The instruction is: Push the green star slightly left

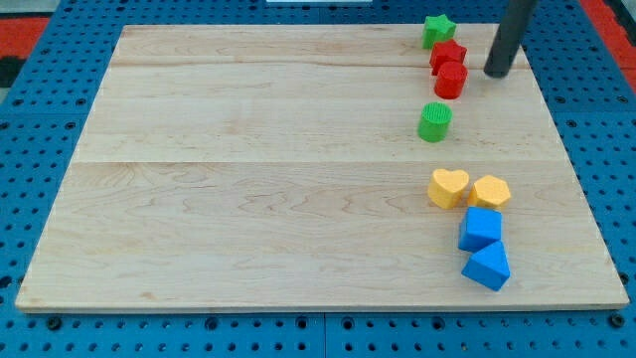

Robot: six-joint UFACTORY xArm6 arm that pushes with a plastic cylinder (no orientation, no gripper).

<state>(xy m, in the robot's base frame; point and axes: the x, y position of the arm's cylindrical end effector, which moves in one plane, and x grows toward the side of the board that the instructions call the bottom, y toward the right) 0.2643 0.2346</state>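
Note:
The green star (437,30) lies near the board's top edge, right of centre. My tip (497,72) rests on the board to the right of and a little below the star, with a gap between them. Two red blocks (448,55) (451,81) sit in a short column just below the star, left of my tip. A green cylinder (434,121) stands below them.
A yellow heart (448,187) and a yellow hexagon (490,191) lie side by side lower right. Two blue blocks (480,229) (486,266) sit below them. The wooden board (248,169) lies on a blue perforated table.

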